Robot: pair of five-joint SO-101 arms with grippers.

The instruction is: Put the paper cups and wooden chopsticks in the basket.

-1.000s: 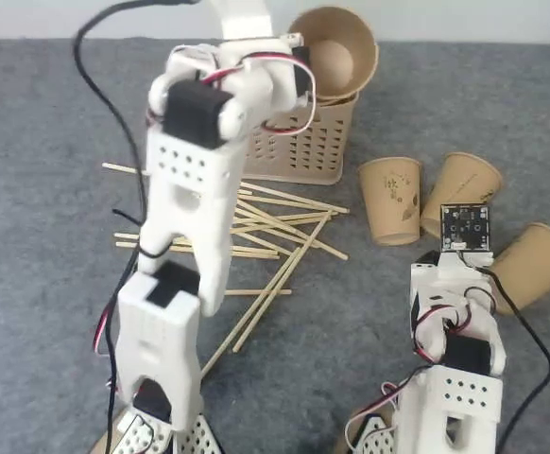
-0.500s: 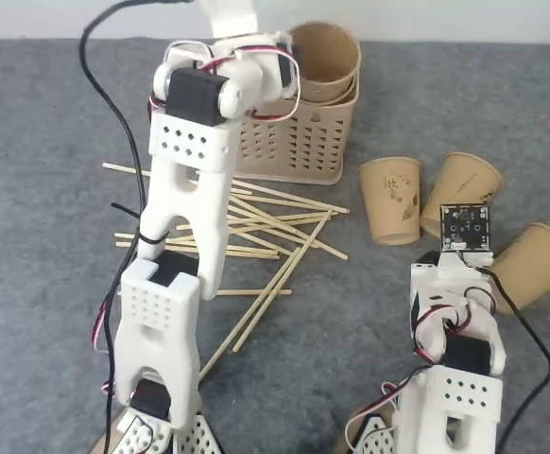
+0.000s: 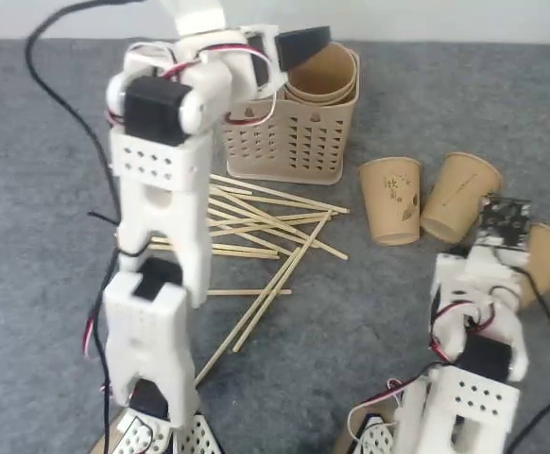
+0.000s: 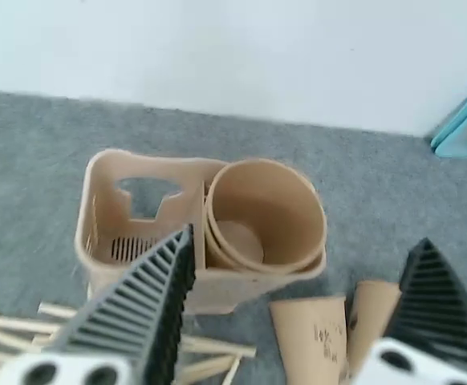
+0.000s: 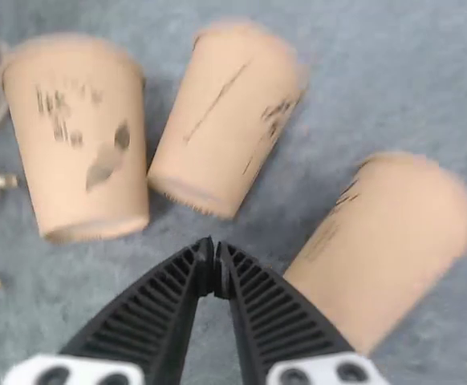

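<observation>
The left gripper hangs wide open above the basket, whose right end holds nested paper cups. The right gripper, jaws pressed together, hovers near three loose cups right of the basket. Just beside the basket's near edge sprawl the chopsticks.

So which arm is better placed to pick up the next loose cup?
Right. The right gripper, shut, hangs beside the three loose cups; the left gripper is open over the basket, farther off.
</observation>
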